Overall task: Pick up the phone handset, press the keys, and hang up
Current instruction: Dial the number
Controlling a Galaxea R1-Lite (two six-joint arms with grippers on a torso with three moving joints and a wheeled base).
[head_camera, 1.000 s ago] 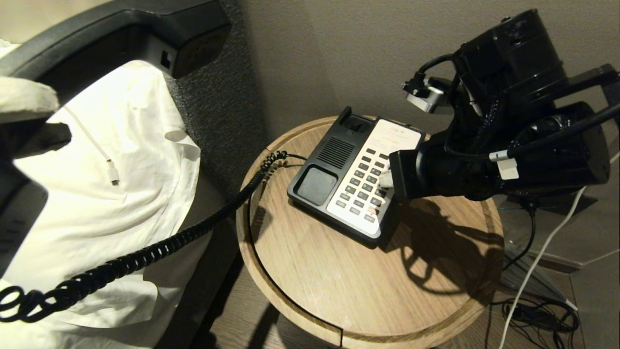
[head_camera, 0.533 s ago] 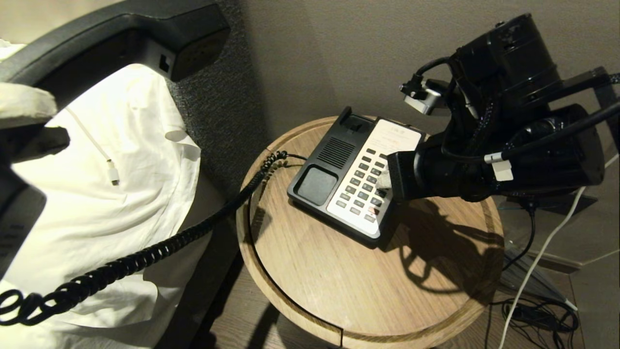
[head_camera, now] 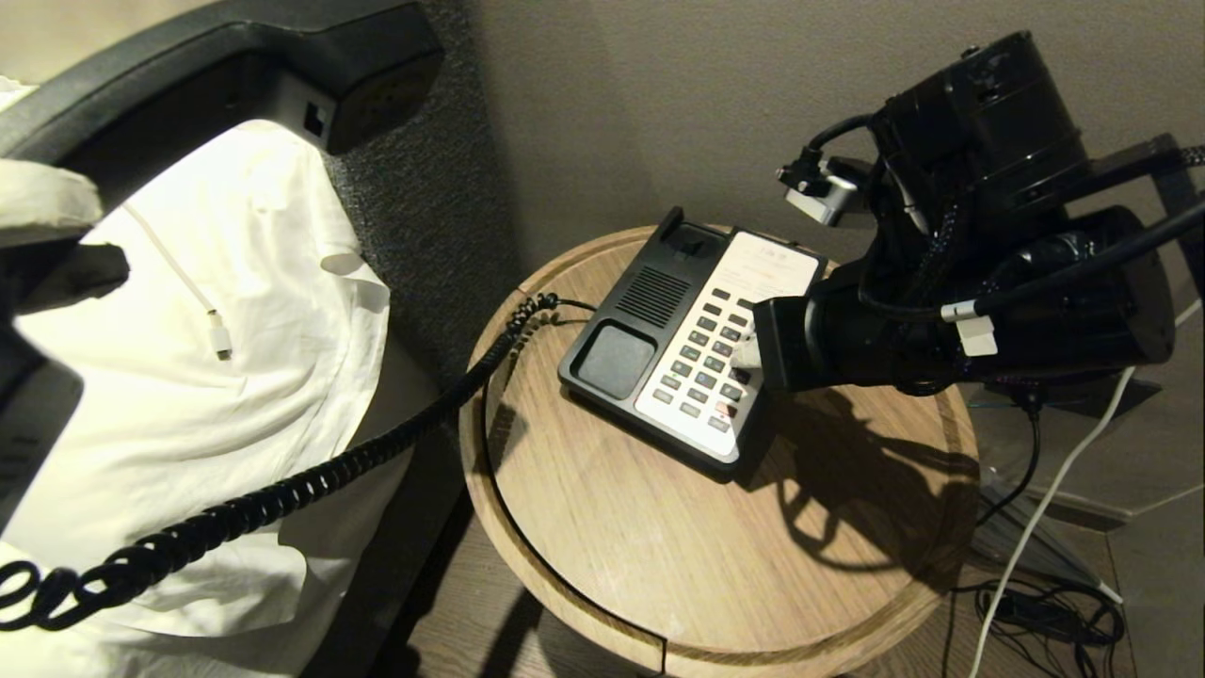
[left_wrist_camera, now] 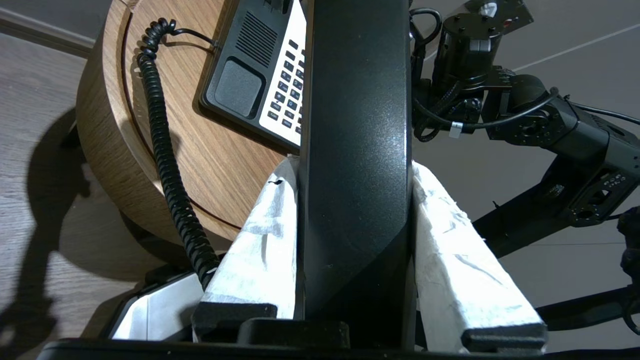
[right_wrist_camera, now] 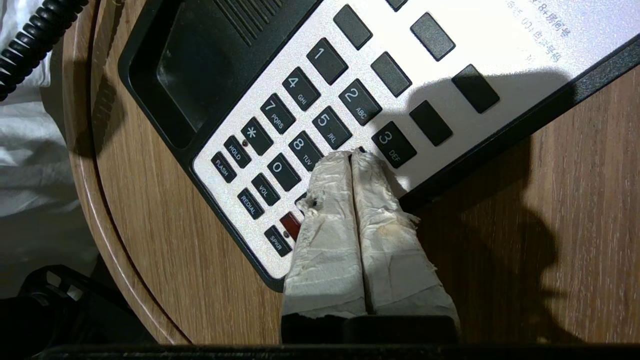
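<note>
Up in the head view, your right gripper [head_camera: 748, 350] sits on the keys [head_camera: 704, 363], dark grey buttons across a cream faceplate on the black phone base [head_camera: 617, 325], which rests on a round wooden side table [head_camera: 659, 527]. The black coiled cord [head_camera: 311, 485] runs off toward a white pillow [head_camera: 235, 377].

Left wrist view: left gripper [left_wrist_camera: 352, 240] is clamped around the long glossy black phone handset [left_wrist_camera: 355, 125].

Right wrist view: wrapped fingertips [right_wrist_camera: 332, 172] pressed together, touching between 5 and 3, probably the 6. So you're mid-keypress; hanging up comes next, and that arm leaves the cradle clear.
</note>
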